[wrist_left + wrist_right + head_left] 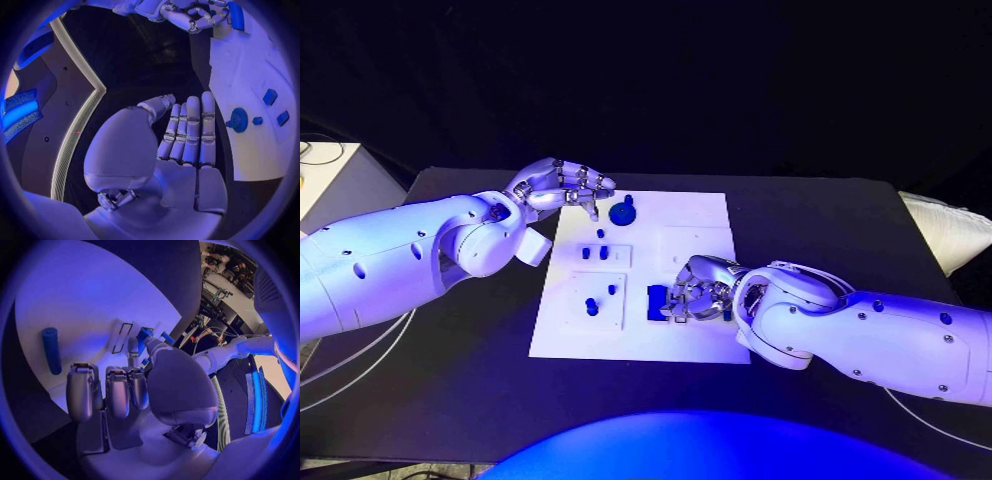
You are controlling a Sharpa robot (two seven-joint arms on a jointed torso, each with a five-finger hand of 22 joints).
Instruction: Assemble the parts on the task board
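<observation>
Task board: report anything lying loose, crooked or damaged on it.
A long blue part lies loose near the right hand. The task board lies flat and looks whole, blue parts on it. The right hand rests over a blue block; the left hand is at the far corner.

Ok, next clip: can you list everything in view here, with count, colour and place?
table: one, black, under everything.
task board: one, white, middle of the table.
round part: one, blue, on the board's far end, near the left hand.
long part: one, blue, lying on the board's near half, beside the right hand.
small parts: about five, blue, spread over the board's left half.
pale objects: two, white, one off each side of the table.
left hand: one, silver, at the board's far left corner, holding nothing.
right hand: one, silver, over the board's near half; I cannot tell whether it holds anything.
</observation>
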